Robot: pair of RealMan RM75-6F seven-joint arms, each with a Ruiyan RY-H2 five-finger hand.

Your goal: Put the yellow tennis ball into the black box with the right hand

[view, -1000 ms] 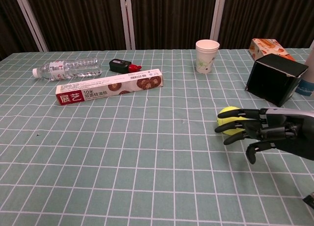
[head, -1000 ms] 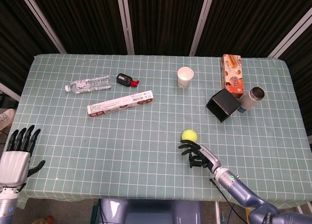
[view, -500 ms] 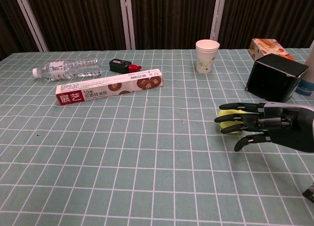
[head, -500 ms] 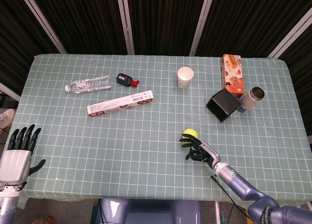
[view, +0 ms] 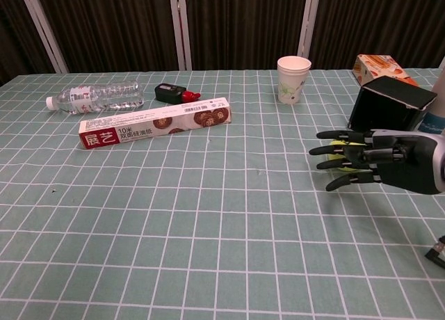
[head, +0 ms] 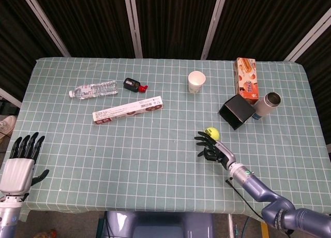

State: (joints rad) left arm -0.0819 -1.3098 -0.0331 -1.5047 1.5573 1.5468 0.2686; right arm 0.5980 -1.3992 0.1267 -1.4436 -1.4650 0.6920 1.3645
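Note:
The yellow tennis ball (head: 211,132) lies on the checked tablecloth, a short way in front and to the left of the black box (head: 236,111). My right hand (head: 212,147) is just behind the ball on the near side, fingers stretched out and spread, holding nothing. In the chest view the fingers (view: 345,160) cover most of the ball (view: 340,150), and the black box (view: 389,110) stands right behind. Whether the fingertips touch the ball cannot be told. My left hand (head: 20,162) hangs off the table's near left corner, fingers spread and empty.
A steel tumbler (head: 266,104) and an orange snack carton (head: 246,79) flank the black box. A paper cup (head: 196,82) stands further back. A long red-and-white box (head: 128,109), a water bottle (head: 93,89) and a small black bottle (head: 134,85) lie to the left.
The ball has rolled away from me and rightward, closer to the black box. My right hand followed it, fingers straightening from a curl. The left hand stayed put.

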